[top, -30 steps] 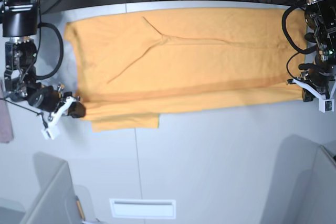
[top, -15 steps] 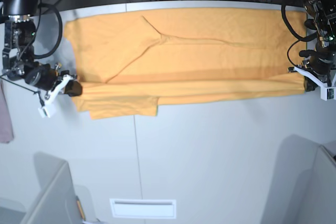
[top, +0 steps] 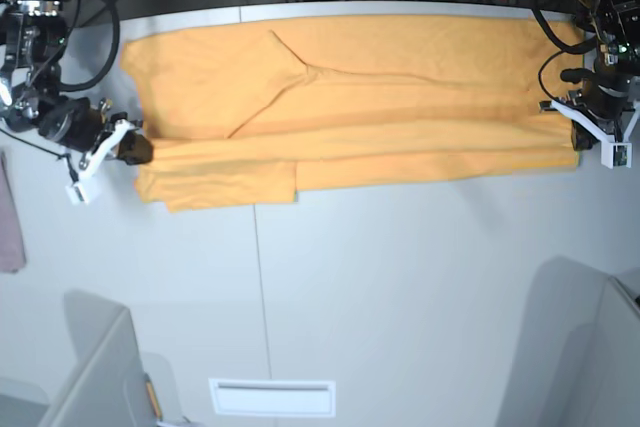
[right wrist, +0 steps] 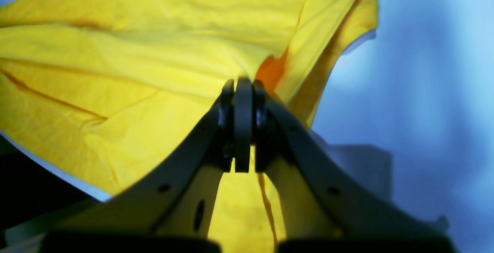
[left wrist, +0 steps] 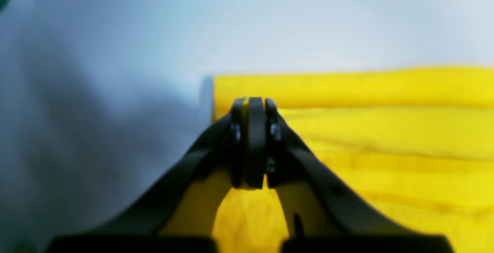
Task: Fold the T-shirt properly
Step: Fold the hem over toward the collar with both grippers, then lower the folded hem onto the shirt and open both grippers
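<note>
T-shirt (top: 350, 107) lies partly on tabletop (top: 400, 287), its held edge lifted & stretched btwn both sets of fingers. Left gripper (left wrist: 249, 104) & right gripper (right wrist: 239, 85) each clamp a hem corner. Thin, limp, light cloth; hold at edges.

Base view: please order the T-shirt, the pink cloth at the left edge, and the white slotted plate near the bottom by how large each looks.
1. T-shirt, by far the largest.
2. White slotted plate.
3. Pink cloth; the picture's edge cuts it off, so its rank against the plate is unsure.
</note>
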